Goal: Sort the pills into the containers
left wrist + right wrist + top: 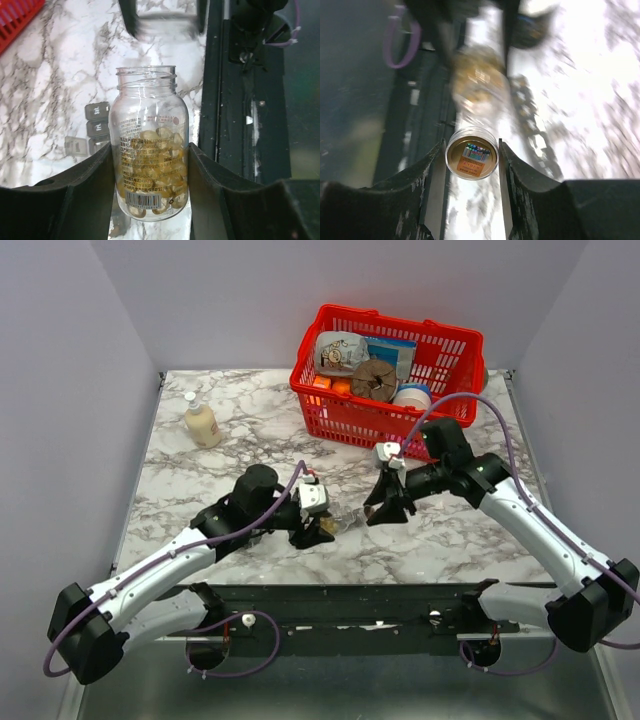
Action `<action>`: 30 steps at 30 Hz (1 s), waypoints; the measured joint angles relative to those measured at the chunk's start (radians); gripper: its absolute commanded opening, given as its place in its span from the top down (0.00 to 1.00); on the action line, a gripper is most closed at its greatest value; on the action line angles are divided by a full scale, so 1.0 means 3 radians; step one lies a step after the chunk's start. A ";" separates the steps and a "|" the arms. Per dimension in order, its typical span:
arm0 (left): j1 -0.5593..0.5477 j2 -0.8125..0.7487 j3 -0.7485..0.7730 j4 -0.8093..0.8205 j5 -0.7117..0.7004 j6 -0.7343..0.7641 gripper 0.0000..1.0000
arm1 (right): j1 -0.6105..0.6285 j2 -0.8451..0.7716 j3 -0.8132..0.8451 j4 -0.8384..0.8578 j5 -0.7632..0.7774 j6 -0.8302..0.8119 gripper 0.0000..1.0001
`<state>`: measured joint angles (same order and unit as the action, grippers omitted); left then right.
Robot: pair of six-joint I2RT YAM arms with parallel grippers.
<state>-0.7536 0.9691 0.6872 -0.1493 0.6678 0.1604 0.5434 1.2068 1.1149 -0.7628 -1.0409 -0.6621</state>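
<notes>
My left gripper is shut on a small clear bottle with no cap on its mouth. A mass of amber pills fills its lower half. In the top view the left gripper holds the bottle well above the marble table. My right gripper is shut on the bottle's round gold cap, and stands just right of the bottle in the top view. The dark grey pill organiser lies on the table behind the bottle. It shows blurred in the right wrist view.
A red mesh basket with assorted goods stands at the back right. A cream pump bottle stands at the back left. The black mounting rail runs along the near table edge.
</notes>
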 measured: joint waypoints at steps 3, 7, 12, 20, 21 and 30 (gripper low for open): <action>0.0000 -0.0088 -0.0056 -0.0088 -0.0212 0.0120 1.00 | -0.0174 -0.0036 -0.0177 0.0210 0.0519 0.0179 0.57; 0.0000 -0.0197 -0.0106 -0.0263 -0.0478 0.0295 1.00 | -0.0242 0.0071 -0.0538 0.0449 0.1371 0.0343 0.57; 0.0000 -0.0195 -0.0106 -0.0387 -0.0682 0.0454 1.00 | -0.0347 0.0304 -0.0872 0.0624 0.2185 0.0376 0.53; -0.0003 -0.0113 -0.0112 -0.0459 -0.0856 0.0593 1.00 | -0.0490 0.0804 -0.1096 0.0919 0.2804 0.0387 0.39; -0.0004 -0.0113 -0.0116 -0.0459 -0.0867 0.0604 1.00 | -0.0506 0.0828 -0.1102 0.0922 0.2819 0.0385 0.37; -0.0020 -0.0144 -0.0156 -0.0478 -0.0937 0.0654 1.00 | -0.0534 0.0837 -0.1104 0.0991 0.2805 0.0403 0.13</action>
<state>-0.7597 0.9260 0.6403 -0.2928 0.3866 0.3565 0.3832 1.4578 0.7837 -0.4656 -0.1993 -0.5411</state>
